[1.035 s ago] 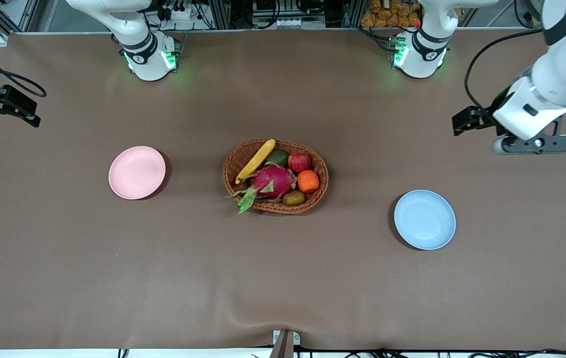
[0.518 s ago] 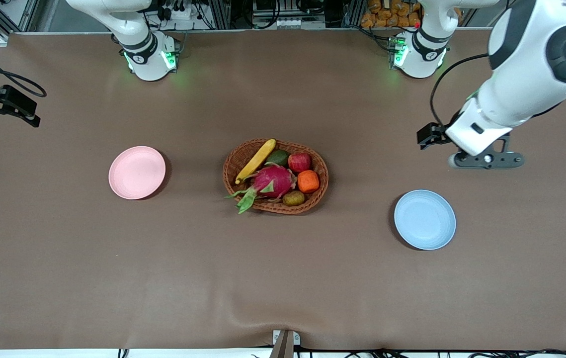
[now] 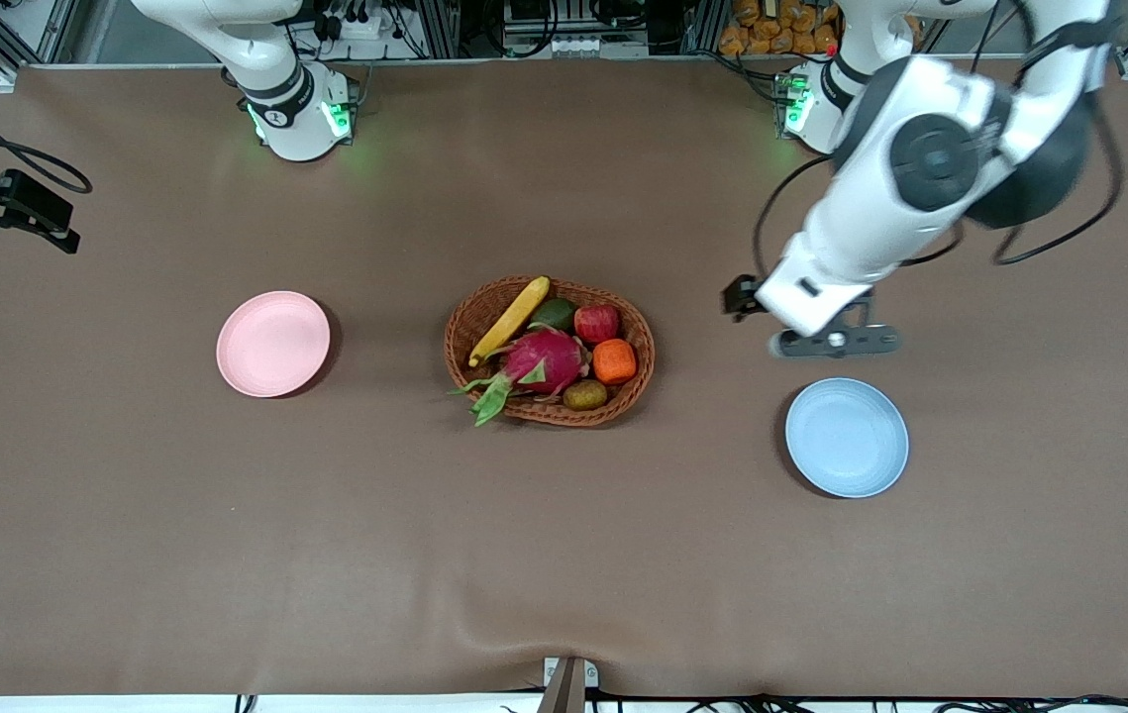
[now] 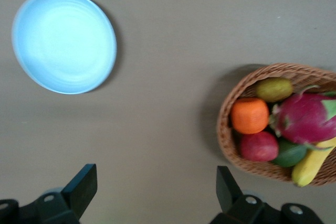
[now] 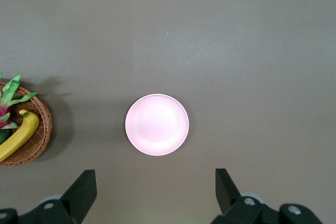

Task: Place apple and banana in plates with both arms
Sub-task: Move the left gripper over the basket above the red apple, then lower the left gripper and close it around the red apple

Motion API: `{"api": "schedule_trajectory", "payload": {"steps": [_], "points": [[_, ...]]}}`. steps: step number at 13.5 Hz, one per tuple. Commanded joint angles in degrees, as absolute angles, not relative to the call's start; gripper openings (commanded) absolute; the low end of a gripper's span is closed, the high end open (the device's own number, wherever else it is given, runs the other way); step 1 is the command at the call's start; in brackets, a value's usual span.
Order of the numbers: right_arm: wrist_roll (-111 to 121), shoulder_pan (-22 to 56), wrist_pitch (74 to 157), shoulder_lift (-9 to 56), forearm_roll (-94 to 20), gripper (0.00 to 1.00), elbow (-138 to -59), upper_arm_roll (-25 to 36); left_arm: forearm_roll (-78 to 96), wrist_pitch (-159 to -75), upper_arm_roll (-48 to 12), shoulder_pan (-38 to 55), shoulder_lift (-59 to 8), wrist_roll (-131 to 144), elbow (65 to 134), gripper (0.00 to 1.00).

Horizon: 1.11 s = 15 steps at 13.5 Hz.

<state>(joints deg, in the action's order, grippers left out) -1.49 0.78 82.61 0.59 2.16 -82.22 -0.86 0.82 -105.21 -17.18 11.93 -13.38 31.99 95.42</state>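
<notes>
The left arm point(image 3: 930, 168) is reaching down from its base over the table, elbow bent, its wrist pointing downward. The left claw point(image 4: 152, 195) is hanging in the air with its two fingers point(image 4: 81, 187) spread wide, gripping nothing. The right claw point(image 5: 152, 195) is likewise hovering high, its fingers point(image 5: 84, 190) wide apart and empty, facing straight down.

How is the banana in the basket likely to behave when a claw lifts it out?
The banana looks stiff and slightly curved, so it should probably keep its shape. It leans on the basket rim, one end raised, so it may pivot if gripped off-centre. Its smooth skin could slip, and the dragon fruit close beside it leaves little finger room.
</notes>
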Motion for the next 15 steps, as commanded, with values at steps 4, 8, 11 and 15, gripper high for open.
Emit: {"api": "schedule_trajectory", "payload": {"steps": [4,8,11,15], "points": [[-1.76,0.26,82.09,0.88,2.46,1.00,-81.56,-1.14,-4.30,-109.50,-17.14,20.12,-19.50,47.78,94.83,1.00],[-1.76,0.18,82.09,0.88,2.37,1.00,-81.56,-1.14,-5.27,-113.37,-17.05,24.51,-23.19,55.19,94.83,1.00],[-1.76,0.18,82.00,0.88,2.37,1.00,-81.56,-1.14,-5.27,-115.04,-17.14,26.01,-24.78,55.46,95.01,1.00],[-1.76,-0.09,82.00,0.88,2.29,1.00,-81.56,-1.14,-6.67,-120.92,-17.05,28.65,-28.38,60.19,94.92,1.00]]}}
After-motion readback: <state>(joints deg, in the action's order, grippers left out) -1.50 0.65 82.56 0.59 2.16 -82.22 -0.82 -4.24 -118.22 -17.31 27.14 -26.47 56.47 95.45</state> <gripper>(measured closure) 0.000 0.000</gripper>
